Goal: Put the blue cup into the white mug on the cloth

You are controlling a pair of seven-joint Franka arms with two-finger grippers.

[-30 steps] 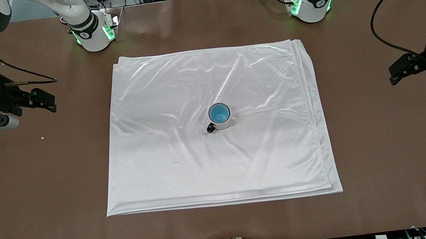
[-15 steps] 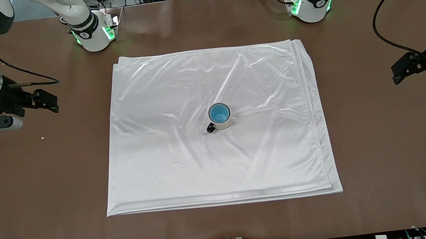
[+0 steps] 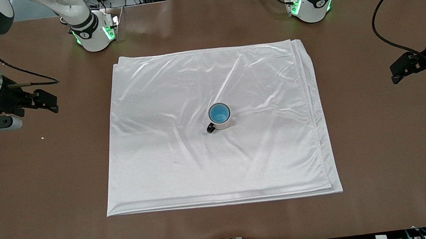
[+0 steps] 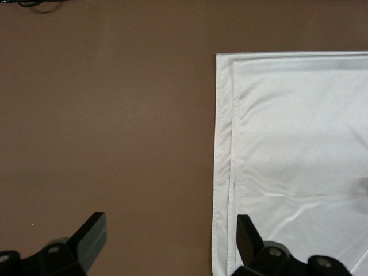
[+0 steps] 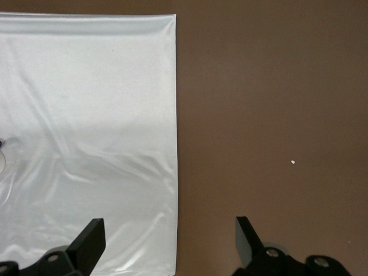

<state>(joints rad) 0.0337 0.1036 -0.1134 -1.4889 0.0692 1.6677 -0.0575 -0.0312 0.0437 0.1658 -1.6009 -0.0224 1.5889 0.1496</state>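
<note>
- The right claw (image 3: 46,101) hangs over bare table (image 3: 41,177) at the right arm's end, fingers apart and empty; this arm waits.
- The blue cup (image 3: 219,113) already sits upright inside the white mug (image 3: 221,124), mid-cloth (image 3: 161,162), roughly midway between both claws, so no reach seems needed.
- The left claw (image 3: 403,67) hangs over table at the left arm's end, fingers spread, holding nothing.
- Only the front view shows the cup; the wrist views show cloth edges.

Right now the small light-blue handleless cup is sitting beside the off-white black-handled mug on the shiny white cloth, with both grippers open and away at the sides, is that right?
Not beside: the front view shows the light-blue cup nested inside the off-white mug on the white cloth. The left gripper and right gripper are indeed open, over bare table.
</note>
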